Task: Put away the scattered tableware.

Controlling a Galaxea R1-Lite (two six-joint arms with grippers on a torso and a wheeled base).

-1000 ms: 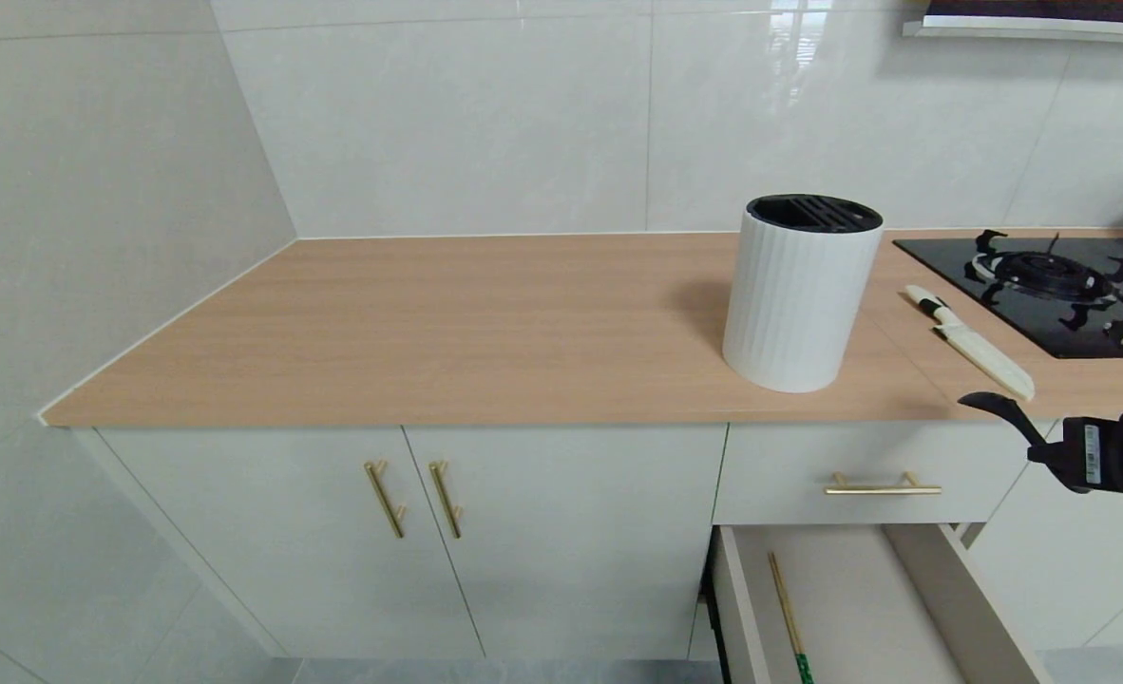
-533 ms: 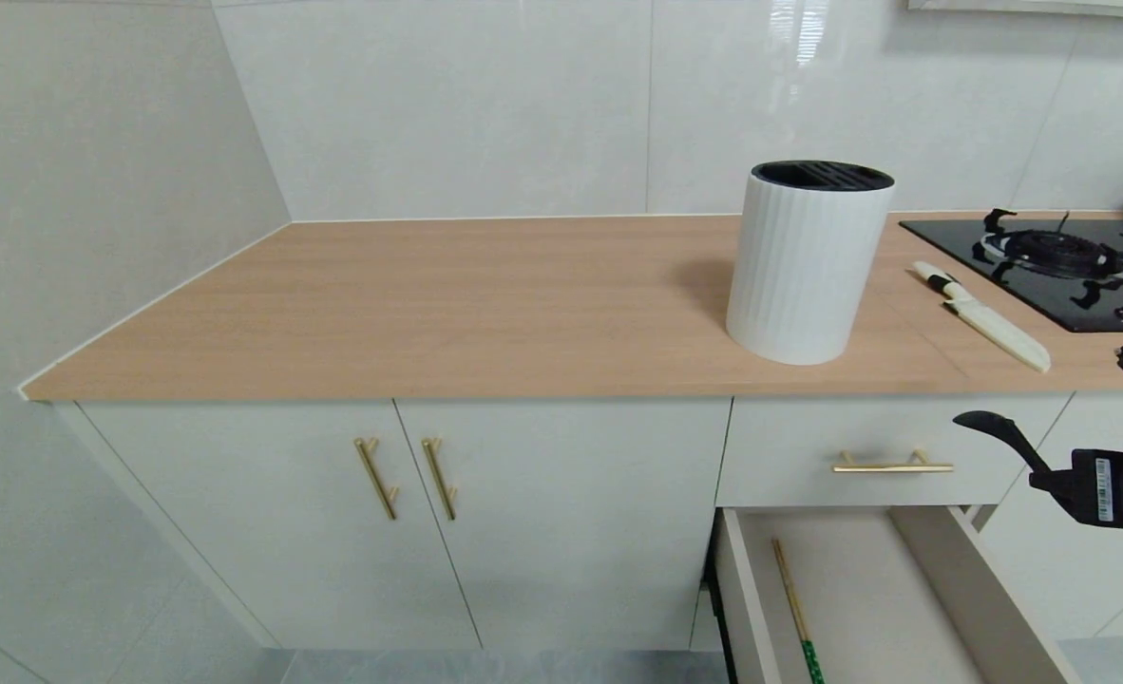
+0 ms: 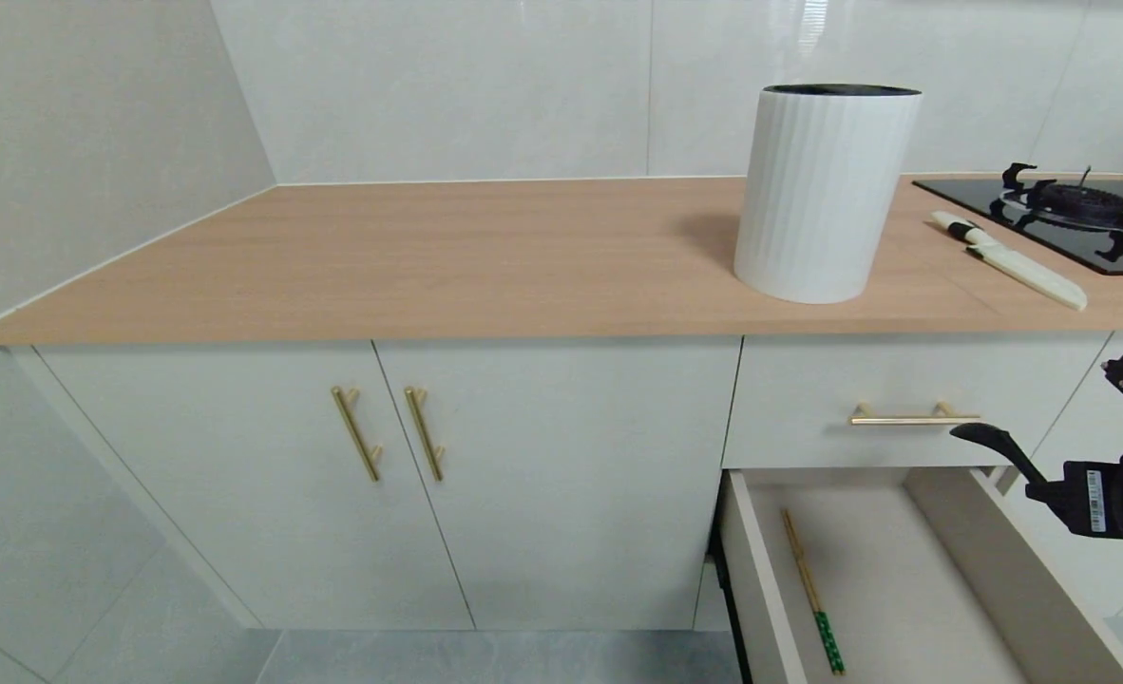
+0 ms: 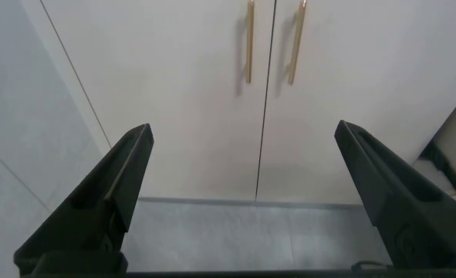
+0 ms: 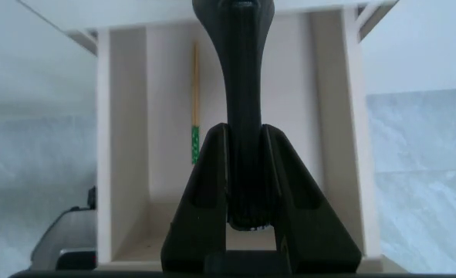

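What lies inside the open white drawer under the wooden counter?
Wooden chopsticks with green ends lie along its left wall. The back of the open white drawer is covered by the closed drawer above.

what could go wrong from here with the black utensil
The black utensil in the right gripper hangs close to the closed drawer's gold handle; its tip might clip it. Released too high, it might land across the chopsticks in the open drawer. The knife lies near the counter edge and might get knocked off.
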